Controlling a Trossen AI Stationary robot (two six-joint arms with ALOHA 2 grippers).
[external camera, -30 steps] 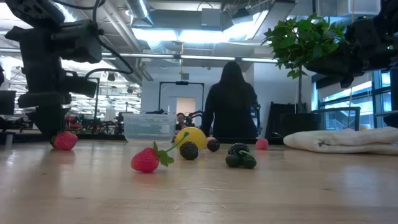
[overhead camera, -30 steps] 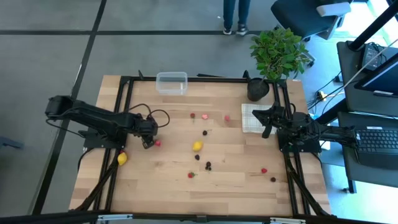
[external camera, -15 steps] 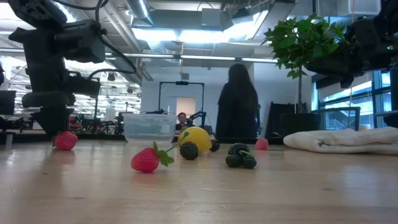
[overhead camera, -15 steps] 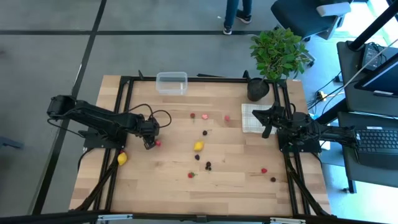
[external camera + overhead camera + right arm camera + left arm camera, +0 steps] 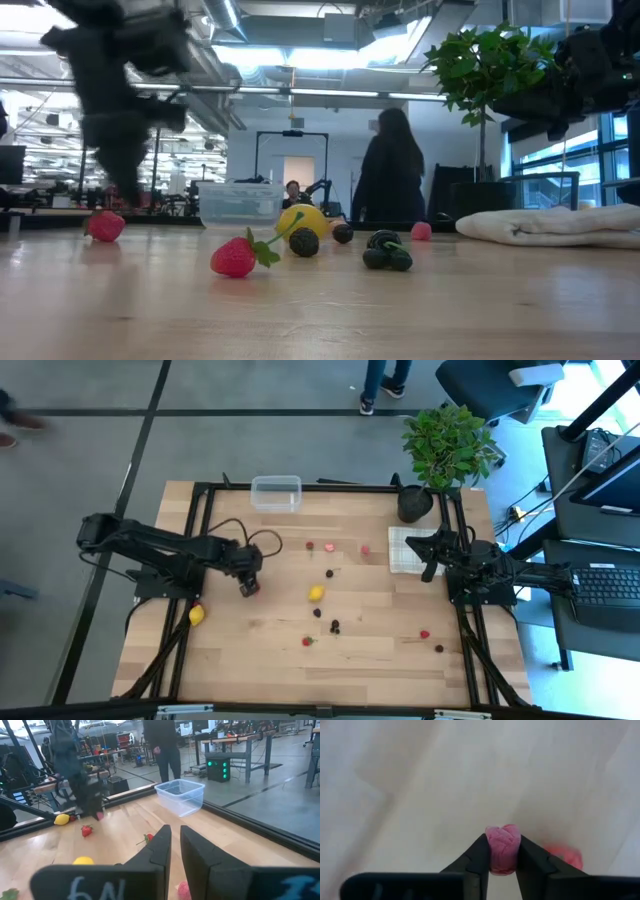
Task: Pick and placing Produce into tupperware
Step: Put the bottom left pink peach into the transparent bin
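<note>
Tabletop (image 5: 420, 780), pink berry (image 5: 502, 849) between left fingers (image 5: 479, 860)

Left arm (image 5: 160, 552): was matte black, built of jointed segments, with a thin black cable looping above its wrist.
Right arm (image 5: 500, 572): was black throughout, similarly segmented.
Right gripper (image 5: 172, 845): had two flat, dark, tapering fingers on a black crossbar bearing faint pale lettering.

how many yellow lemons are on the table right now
2. One lemon lies near the table's left edge, just below the left arm. The other lemon sits mid-table among the berries. None shows in the tupperware; smaller pieces may be hidden.
</note>
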